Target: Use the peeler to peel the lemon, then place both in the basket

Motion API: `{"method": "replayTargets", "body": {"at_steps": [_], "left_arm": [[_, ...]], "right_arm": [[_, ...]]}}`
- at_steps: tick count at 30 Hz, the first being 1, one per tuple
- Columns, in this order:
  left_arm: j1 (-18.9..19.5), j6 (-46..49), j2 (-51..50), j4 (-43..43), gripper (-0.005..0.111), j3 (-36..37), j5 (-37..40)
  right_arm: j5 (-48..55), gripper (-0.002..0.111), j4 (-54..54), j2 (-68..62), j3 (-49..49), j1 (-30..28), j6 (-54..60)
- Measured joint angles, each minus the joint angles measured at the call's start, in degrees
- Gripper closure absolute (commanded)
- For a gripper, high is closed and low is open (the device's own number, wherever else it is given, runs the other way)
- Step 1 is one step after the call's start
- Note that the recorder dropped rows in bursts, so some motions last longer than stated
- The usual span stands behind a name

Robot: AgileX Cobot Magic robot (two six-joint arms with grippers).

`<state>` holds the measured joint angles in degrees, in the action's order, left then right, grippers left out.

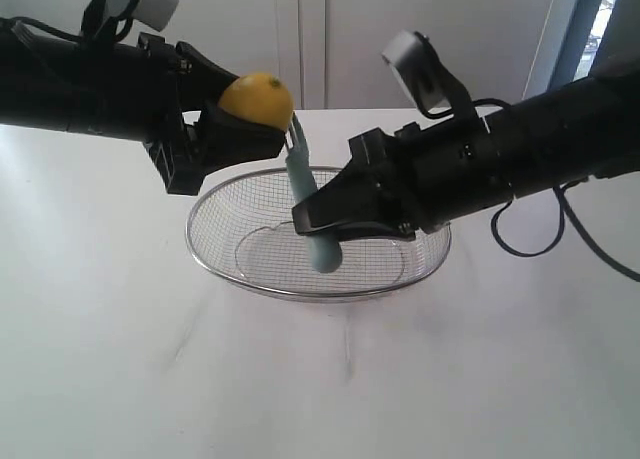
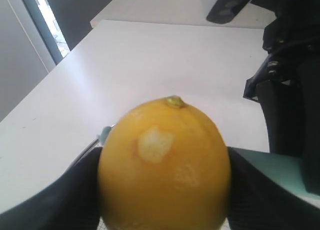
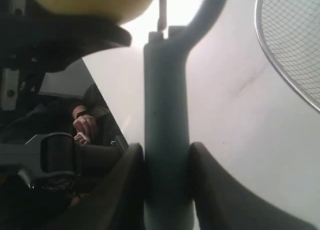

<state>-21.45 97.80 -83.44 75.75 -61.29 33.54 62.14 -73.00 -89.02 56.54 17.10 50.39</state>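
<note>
Exterior view: left hand (image 1: 250, 114) is clamped on the lemon (image 1: 257, 99) and holds it in the air above the far left rim of the basket (image 1: 225, 214), which sits on the white counter (image 1: 120, 359). Right hand (image 1: 325, 217) is clenched on the lower handle of the peeler (image 1: 300, 174). The tool stands nearly upright over the basket, with its blade head (image 1: 297, 134) at the lemon's right flank. Whether the blade touches the skin or sits just beside it cannot be told from this angle. Left wrist view: one small pale patch (image 2: 156, 144) shows on the rind below the stem nub, and the rest of the visible skin is intact yellow. Judgement: the step in hand is peeling, at an early stage, and neither item has been put in the basket yet. The next move calls for the blade to press lightly against the rind and draw along the curve. The left hand must resist that pull, perhaps turning the fruit to bring up fresh skin. Risk noted: a round lemon pinched between two fingers may twist or slip under side load.
</note>
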Motion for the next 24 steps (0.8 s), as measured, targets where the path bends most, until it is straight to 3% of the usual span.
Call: {"method": "replayTargets", "body": {"at_steps": [24], "left_arm": [[0.0,0.0,0.0,0.0,0.107,0.0,0.0]], "right_arm": [[-2.76,0.108,1.02,5.83,0.0,-3.2,0.1]]}}
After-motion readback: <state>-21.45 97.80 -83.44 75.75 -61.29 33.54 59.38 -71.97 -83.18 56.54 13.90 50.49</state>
